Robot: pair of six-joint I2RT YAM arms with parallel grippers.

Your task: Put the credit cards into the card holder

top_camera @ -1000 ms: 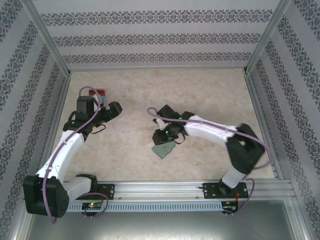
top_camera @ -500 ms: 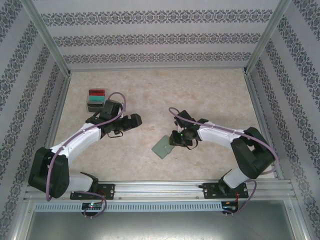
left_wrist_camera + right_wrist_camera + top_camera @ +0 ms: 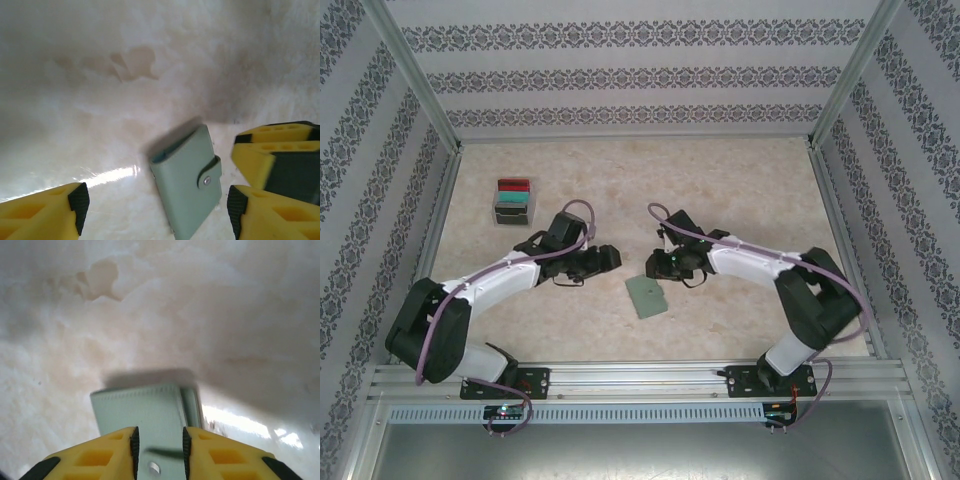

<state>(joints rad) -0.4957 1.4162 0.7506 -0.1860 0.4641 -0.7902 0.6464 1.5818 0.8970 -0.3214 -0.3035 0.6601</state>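
**Setting.** Beige marbled table (image 3: 740, 190) inside a booth of patterned wallpaper walls (image 3: 640, 75), with an aluminium rail (image 3: 640, 375) along the near edge. A brownish stain (image 3: 132, 62) marks the tabletop.

**Item 1: card holder** (image 3: 647, 296). Small grey-green wallet lying flat on the table at near centre. It is folded shut, and a strap with a metal snap (image 3: 206, 181) laps over one edge. It sits well apart from the tray.

**Item 2: credit cards** (image 3: 513, 186). They stand in a clear tray (image 3: 500, 214) at the far left of the table. A red one is farther back and a teal one nearer.

**Item 3: left gripper** (image 3: 608, 259). It is low over the table, just left of the card holder. The yellow fingers (image 3: 45, 215) are spread wide, and the wallet lies on the table below the space between them.

**Item 4: right gripper** (image 3: 658, 266). It is at the far right edge of the card holder, on the strap side. The fingers (image 3: 215, 457) stand a narrow gap apart, and the wallet's surface and snap show through that gap. In the left wrist view the fingers sit just beside the strap. Contact cannot be told.
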